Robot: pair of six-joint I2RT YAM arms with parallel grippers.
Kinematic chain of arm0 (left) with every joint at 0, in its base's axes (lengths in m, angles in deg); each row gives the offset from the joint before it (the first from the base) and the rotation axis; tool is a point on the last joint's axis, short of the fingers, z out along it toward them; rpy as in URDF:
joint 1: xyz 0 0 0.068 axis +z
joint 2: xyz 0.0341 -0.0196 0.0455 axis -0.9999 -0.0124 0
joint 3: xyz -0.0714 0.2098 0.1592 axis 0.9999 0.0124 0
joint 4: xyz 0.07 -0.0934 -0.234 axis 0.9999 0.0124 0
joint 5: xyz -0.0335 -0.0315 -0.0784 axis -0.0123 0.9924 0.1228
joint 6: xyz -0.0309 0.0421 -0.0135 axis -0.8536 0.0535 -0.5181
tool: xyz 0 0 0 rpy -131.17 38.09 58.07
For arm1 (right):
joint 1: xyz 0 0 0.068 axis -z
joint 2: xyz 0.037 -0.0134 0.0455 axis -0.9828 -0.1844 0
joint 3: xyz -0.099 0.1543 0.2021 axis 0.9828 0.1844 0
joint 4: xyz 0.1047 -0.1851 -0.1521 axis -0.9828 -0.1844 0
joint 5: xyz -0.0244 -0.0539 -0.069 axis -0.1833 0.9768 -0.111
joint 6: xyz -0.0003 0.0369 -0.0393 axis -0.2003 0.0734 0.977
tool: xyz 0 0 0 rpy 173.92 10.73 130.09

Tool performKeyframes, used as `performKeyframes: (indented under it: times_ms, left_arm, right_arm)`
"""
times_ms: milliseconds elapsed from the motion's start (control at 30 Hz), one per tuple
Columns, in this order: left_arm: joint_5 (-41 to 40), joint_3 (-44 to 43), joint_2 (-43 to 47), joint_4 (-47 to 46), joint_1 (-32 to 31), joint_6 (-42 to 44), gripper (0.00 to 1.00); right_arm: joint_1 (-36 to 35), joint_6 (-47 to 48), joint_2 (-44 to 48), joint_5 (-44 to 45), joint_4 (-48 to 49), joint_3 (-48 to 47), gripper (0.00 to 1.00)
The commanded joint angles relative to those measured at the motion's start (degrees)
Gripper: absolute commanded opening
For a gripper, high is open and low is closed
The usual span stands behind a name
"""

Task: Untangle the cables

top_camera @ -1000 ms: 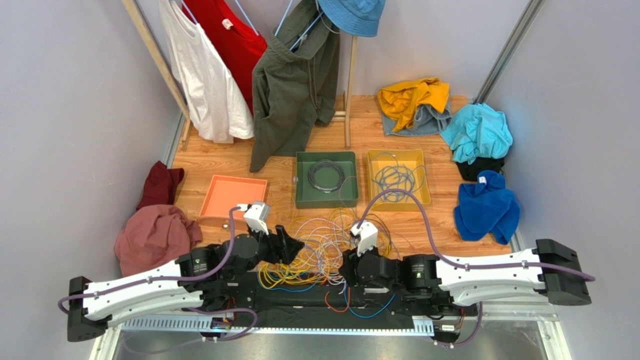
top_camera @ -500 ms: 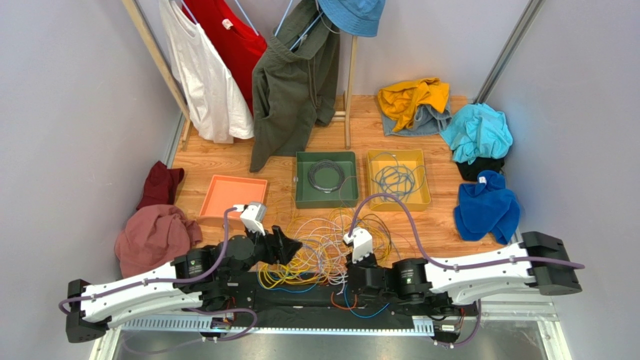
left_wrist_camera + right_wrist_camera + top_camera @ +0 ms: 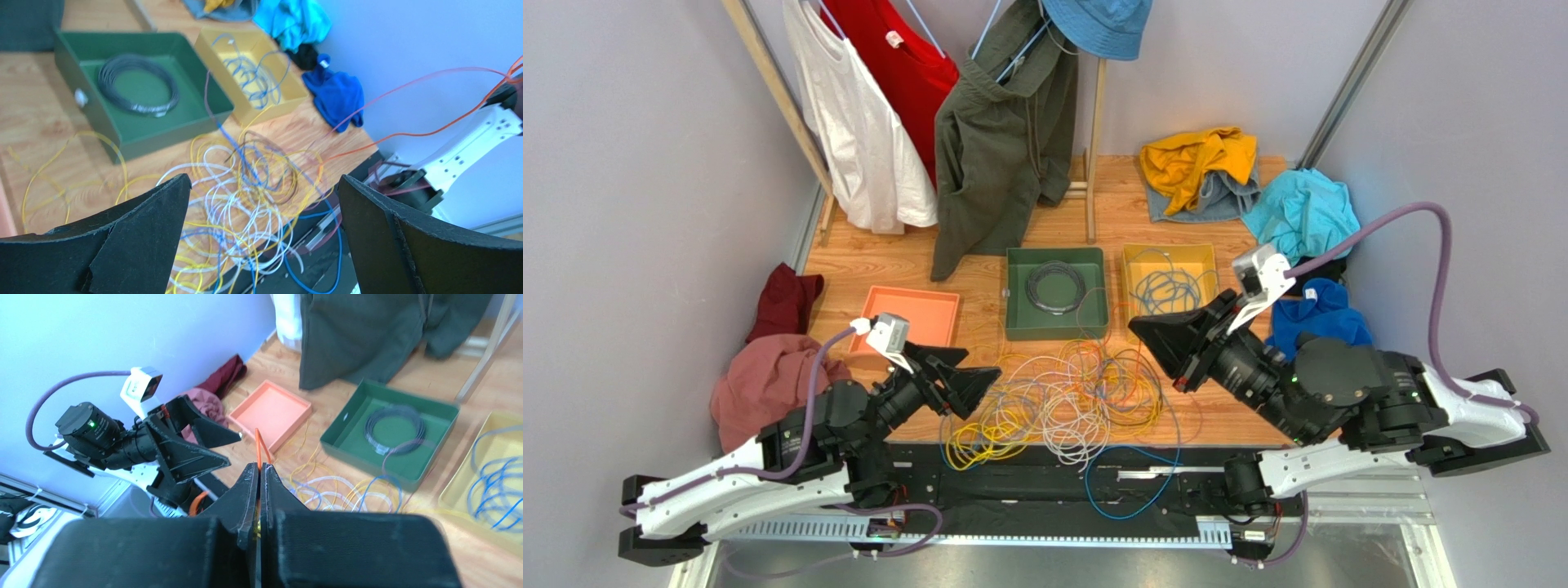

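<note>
**Right pincer pinches an orange cable, left pincer gapes beside the tangle**

The tangle of cables (image 3: 1063,398), with yellow, white-grey, blue and orange loops knotted together, lies on the wooden surface (image 3: 1210,417) between the two arms. Some strands spill at 6 o'clock over the dark strip at the near edge.

In the overhead view the left pincer (image 3: 979,374) stands at 9 o'clock from the heap, just beside its outer loops. Its fingers are spread wide with nothing between them. Its wrist camera looks straight through that gap onto the heap.

The right pincer (image 3: 1143,333) sits at 2 o'clock from the tangle, raised and angled toward it. Its fingers are pressed together on a thin orange cable (image 3: 259,447), which rises out of the fingertips. In the left wrist view, orange strands run from the heap up toward the right arm.

Beyond the tangle, at 12 o'clock, is a green tray (image 3: 1016,321) holding a dark coil (image 3: 1055,286). A yellow tray (image 3: 1216,321) at 1 o'clock holds blue cables (image 3: 1167,292), and an orange tray (image 3: 909,321) sits at 10 o'clock.
</note>
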Motion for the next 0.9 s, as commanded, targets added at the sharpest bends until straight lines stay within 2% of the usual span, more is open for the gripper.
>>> performKeyframes:
  times_ms: [0,200,333,467,600,667,767,867]
  left_arm:
    - [3.02,-1.35,-2.14,-12.90,-0.19,8.98,0.99]
    - [12.51,4.62,-8.03,-34.34,-0.19,14.18,0.99]
    - [15.85,5.51,-11.20,-41.15,-0.19,15.06,0.99]
    - [16.57,4.28,-9.55,-40.99,-0.19,16.47,0.99]
    - [10.78,1.56,-3.31,-30.04,-0.19,19.10,0.99]
    - [9.27,1.11,1.07,-27.80,-0.19,20.68,0.99]
    - [11.02,2.34,5.57,-27.88,-0.19,23.32,0.99]
    - [13.22,4.10,6.03,-30.34,-0.19,25.34,0.99]
  right_arm:
    - [-0.17,10.02,-2.50,-0.63,1.61,-6.14,0.00]
    - [-0.26,10.03,-5.31,-4.67,4.17,-9.76,0.00]
    - [-0.26,10.12,-6.19,-9.16,5.84,-13.18,0.00]
    - [-0.17,9.42,-7.25,-9.78,4.44,-14.25,0.00]
    - [-0.26,7.13,-5.85,-7.94,3.38,-9.34,0.00]
    - [-0.26,5.55,-4.97,-7.67,3.73,-6.96,0.00]
    - [-0.26,3.80,-3.12,-7.32,4.52,-3.00,0.00]
    - [-0.26,3.00,-2.06,-8.72,6.36,-0.63,0.00]
